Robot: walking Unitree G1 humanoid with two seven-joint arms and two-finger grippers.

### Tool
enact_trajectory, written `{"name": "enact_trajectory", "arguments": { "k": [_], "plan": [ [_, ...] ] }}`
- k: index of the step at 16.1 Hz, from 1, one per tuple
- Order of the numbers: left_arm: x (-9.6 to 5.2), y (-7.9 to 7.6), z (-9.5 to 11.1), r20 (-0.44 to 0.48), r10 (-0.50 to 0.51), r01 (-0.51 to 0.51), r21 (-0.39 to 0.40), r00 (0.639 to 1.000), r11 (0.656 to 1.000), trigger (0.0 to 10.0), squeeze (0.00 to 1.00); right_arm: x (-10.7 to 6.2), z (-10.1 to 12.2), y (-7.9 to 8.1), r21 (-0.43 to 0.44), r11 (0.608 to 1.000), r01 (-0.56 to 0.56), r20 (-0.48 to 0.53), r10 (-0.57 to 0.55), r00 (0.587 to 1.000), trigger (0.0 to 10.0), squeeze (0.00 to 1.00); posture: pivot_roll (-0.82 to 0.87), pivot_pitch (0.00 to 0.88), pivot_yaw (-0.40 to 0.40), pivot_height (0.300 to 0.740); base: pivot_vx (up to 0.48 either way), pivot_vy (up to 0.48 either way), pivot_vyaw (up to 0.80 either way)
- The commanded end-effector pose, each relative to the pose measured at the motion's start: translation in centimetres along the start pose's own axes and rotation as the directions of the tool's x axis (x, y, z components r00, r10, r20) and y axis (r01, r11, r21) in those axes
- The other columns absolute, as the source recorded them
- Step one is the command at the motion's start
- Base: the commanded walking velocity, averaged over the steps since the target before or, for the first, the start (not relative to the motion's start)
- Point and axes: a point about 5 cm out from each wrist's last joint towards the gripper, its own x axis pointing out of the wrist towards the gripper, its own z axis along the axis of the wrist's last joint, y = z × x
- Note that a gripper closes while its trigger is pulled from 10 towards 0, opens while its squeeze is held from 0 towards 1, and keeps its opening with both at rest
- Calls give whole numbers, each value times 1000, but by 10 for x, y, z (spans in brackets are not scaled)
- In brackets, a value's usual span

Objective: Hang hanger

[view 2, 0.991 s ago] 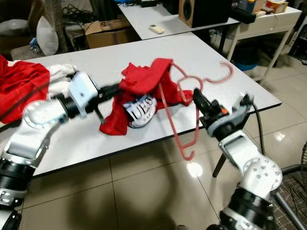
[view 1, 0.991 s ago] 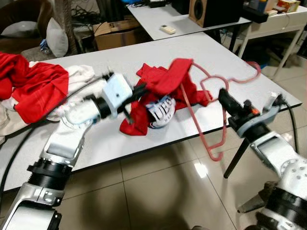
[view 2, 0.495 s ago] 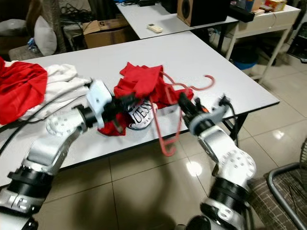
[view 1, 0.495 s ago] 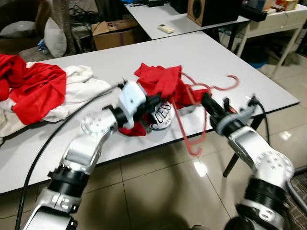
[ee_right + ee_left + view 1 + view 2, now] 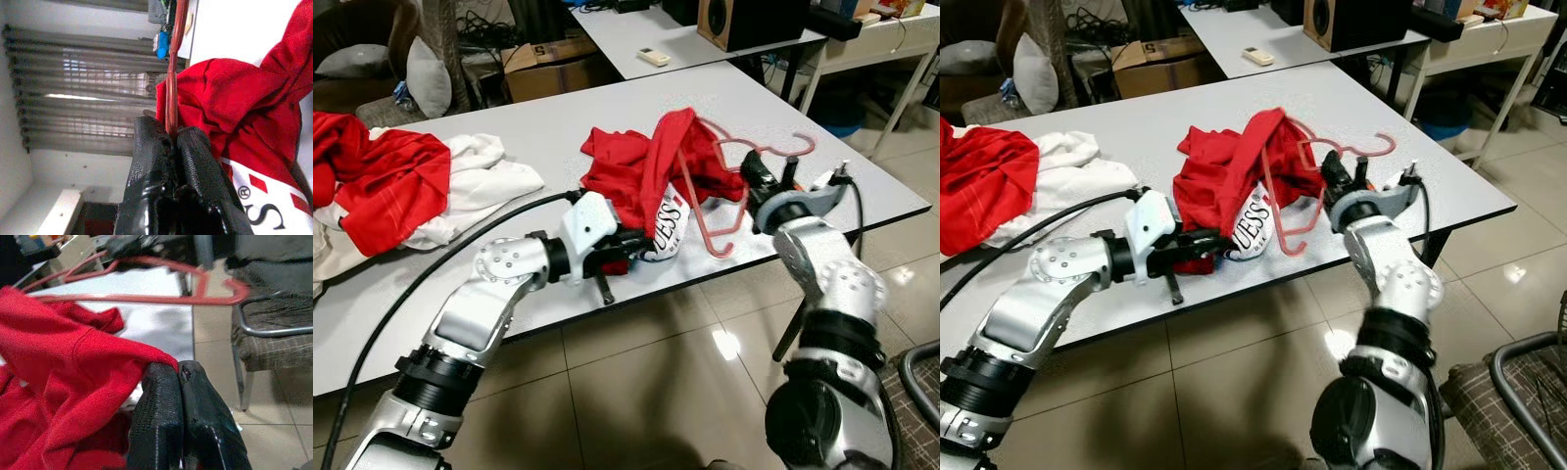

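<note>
Hanger [image 5: 724, 186] — red wire, centre-right of the left eye frame, tangled through the red shirt [image 5: 641, 171] on the grey table [image 5: 509, 127] near its front edge. Its hook [image 5: 793, 147] points toward the right of frame; the triangular body tilts down toward the table edge, so the long axis runs roughly upper right to lower centre.

Right gripper [image 5: 751, 180] sits right at the hanger, fingers [image 5: 190, 161] pressed together on the wire just below the hook. Left gripper [image 5: 626, 242] is lower centre, fingers [image 5: 161, 406] closed, pinching a fold of the red shirt's hem at the table's front edge. So the hanger lies up and to the right of the left claw, and the right arm is the nearer one.

How far the hanger is actually threaded inside the shirt is hard to tell — cloth covers it.

Pile of red and white clothes [image 5: 401, 181] lies at the left of frame. Cardboard box [image 5: 553, 64] upper centre; contents not visible.
</note>
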Motion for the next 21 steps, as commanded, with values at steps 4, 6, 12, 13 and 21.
{"name": "enact_trajectory", "arguments": {
  "k": [4,6,12,13,21],
  "plan": [
    [10,-9,10,18,-69,68,34,997,997,0,0,18,-8,14,-33,999,31,41,-30,999,10000,0,-165,0,102,740,0,0,0],
    [16,-12,13,26,-79,78,40,997,996,0,0,25,-16,16,-81,995,55,25,-53,998,10000,0,-164,0,104,740,0,0,0],
    [25,-17,26,64,-98,94,75,993,993,0,0,34,-35,8,-136,984,116,-29,-121,992,10000,0,-155,0,98,740,0,0,0],
    [25,-9,26,57,-39,35,84,998,996,0,0,34,-37,8,-156,981,118,-36,-125,992,10000,0,-155,0,98,740,0,0,0],
    [-10,35,46,156,184,-213,195,970,957,0,0,1,-11,-32,-211,967,140,-79,-160,984,10000,0,-152,0,95,740,0,0,0]
  ]
}}
